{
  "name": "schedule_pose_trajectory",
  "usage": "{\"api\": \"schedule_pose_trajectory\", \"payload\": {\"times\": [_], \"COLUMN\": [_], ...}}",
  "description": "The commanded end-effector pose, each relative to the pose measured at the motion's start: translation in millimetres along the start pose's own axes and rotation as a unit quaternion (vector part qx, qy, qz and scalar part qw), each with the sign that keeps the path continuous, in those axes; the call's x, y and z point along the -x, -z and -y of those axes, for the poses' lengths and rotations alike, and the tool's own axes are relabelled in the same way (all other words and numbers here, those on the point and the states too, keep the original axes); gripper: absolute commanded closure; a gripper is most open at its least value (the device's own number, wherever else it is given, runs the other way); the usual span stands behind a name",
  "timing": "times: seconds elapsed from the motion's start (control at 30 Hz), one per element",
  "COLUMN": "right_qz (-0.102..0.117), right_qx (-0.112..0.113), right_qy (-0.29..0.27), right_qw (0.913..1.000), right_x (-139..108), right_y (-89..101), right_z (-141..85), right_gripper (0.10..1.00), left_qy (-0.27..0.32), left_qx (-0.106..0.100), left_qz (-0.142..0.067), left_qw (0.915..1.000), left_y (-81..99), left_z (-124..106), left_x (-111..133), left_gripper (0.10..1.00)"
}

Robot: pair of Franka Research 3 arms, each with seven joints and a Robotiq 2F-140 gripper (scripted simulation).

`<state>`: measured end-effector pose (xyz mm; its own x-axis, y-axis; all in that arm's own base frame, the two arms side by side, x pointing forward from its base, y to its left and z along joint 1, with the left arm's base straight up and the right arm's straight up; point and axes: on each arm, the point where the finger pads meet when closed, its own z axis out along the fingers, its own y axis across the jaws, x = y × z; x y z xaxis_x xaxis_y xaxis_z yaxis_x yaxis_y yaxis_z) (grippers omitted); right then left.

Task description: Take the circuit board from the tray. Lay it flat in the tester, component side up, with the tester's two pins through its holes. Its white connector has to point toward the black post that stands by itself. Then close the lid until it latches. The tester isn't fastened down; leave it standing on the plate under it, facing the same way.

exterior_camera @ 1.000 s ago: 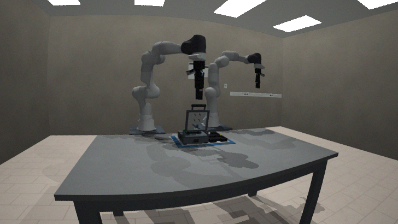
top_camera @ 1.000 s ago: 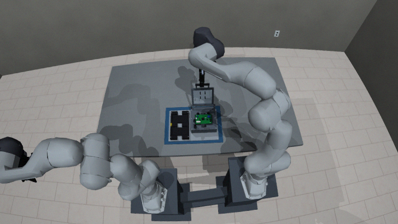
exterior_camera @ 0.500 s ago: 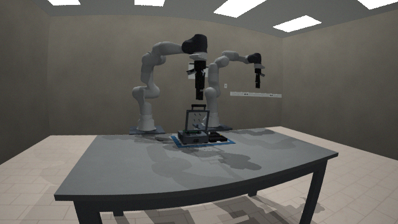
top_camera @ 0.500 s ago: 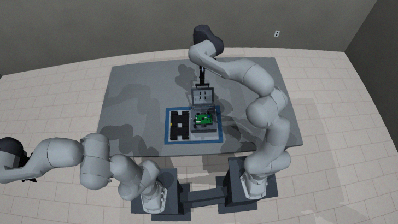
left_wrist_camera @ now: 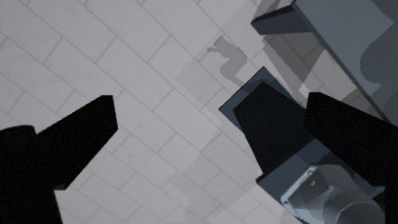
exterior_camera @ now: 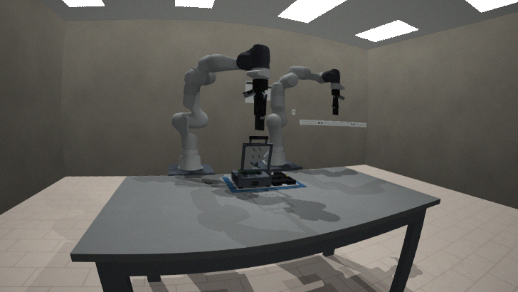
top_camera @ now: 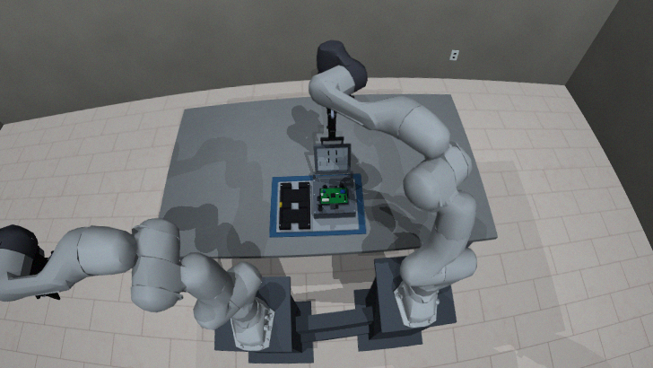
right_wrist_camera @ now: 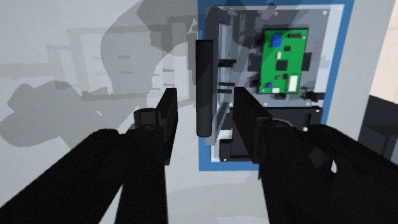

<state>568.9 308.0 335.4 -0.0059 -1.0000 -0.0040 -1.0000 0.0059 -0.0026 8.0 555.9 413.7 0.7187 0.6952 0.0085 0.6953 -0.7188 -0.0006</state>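
Observation:
The green circuit board (top_camera: 333, 195) (right_wrist_camera: 283, 62) lies component side up in the tester (top_camera: 335, 214) (exterior_camera: 252, 180). Its white connector (right_wrist_camera: 293, 83) is at the end nearer a small black post (right_wrist_camera: 315, 95). Whether the pins pass through its holes is too small to tell. The lid (top_camera: 316, 160) (exterior_camera: 243, 156) stands open, roughly upright. My right gripper (exterior_camera: 259, 129) (right_wrist_camera: 205, 103) is partly open and empty, just above the lid's black handle (exterior_camera: 258, 137) (right_wrist_camera: 204, 87), which appears between its fingertips in the right wrist view. My left gripper (exterior_camera: 335, 114) (left_wrist_camera: 210, 111) is wide open and empty, over the floor.
The black tray (top_camera: 294, 218) (right_wrist_camera: 305, 117) is empty beside the tester. Both are on the blue-edged plate (top_camera: 273, 219) (right_wrist_camera: 344, 30) on the grey table (top_camera: 205, 136) (exterior_camera: 163, 217). The right arm reaches over the table's right side. The left arm extends away from the table.

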Motion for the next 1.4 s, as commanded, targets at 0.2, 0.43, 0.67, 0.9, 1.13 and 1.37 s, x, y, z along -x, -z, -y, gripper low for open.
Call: {"api": "schedule_pose_trajectory", "payload": {"times": [0.2,0.43,0.67,0.9,1.13,1.37], "right_qz": [-0.002,-0.002,-0.002,-0.002,-0.002,-0.002], "right_qx": [0.001,0.001,0.001,0.001,0.001,0.001], "right_qy": [-0.003,-0.003,-0.003,-0.003,-0.003,-0.003], "right_qw": [1.0,1.0,1.0,1.0,1.0,1.0], "right_x": [-1.3,-1.3,-1.4,-1.4,-1.4,-1.4], "right_y": [-2.4,-3.3,-4.4,-4.9,-4.9,-4.9], "right_z": [-0.3,-0.3,-0.3,-0.3,-0.3,-0.3], "right_gripper": [0.729,0.729,0.729,0.729,0.729,0.729], "left_qy": [0.0,0.0,0.0,0.0,0.0,0.0], "left_qx": [0.0,0.0,0.0,0.0,0.0,0.0], "left_qz": [0.0,0.0,0.0,0.0,0.0,0.0], "left_qw": [1.0,1.0,1.0,1.0,1.0,1.0], "left_y": [0.2,0.2,0.2,0.2,0.2,0.2], "left_z": [0.1,0.1,0.1,0.1,0.1,0.1], "left_x": [0.0,0.0,0.0,0.0,0.0,0.0], "left_gripper": [0.098,0.098,0.098,0.098,0.098,0.098]}}
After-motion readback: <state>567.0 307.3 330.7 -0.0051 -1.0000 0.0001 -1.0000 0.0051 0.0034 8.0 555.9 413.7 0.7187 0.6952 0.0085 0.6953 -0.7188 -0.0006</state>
